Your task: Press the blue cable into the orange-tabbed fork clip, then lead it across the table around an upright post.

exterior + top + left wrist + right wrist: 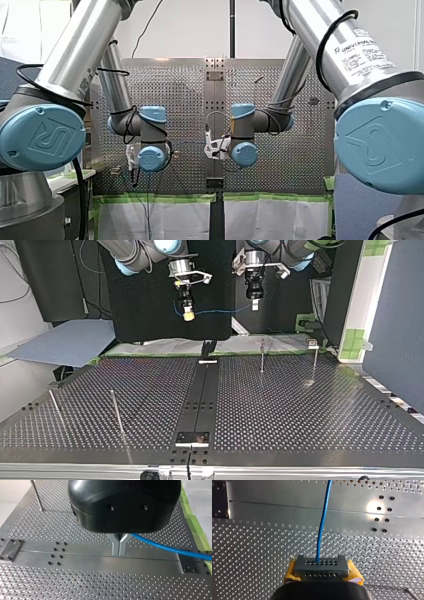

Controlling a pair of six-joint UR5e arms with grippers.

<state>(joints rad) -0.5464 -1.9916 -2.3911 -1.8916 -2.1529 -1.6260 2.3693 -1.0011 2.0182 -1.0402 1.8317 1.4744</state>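
Note:
The blue cable (220, 311) hangs in the air between my two grippers, well above the far end of the perforated table (280, 410). My left gripper (119, 547) has its metal fingers shut on the cable (170, 549), which runs off to one side of them. My right gripper (321, 566), with yellow pads, is shut on the cable (323, 517), which leads straight ahead over the table's plain centre strip. At the top view's right is my left gripper (255, 304); my right gripper (188, 315) is at its left. No orange-tabbed clip is clearly visible.
Two upright posts (262, 356) (315, 365) stand at the far right in the top view, and two more (116, 412) (55, 407) at the near left. A dark centre strip (200, 400) runs down the table to a small plate (192, 438). One post (37, 495) rises ahead of my left gripper.

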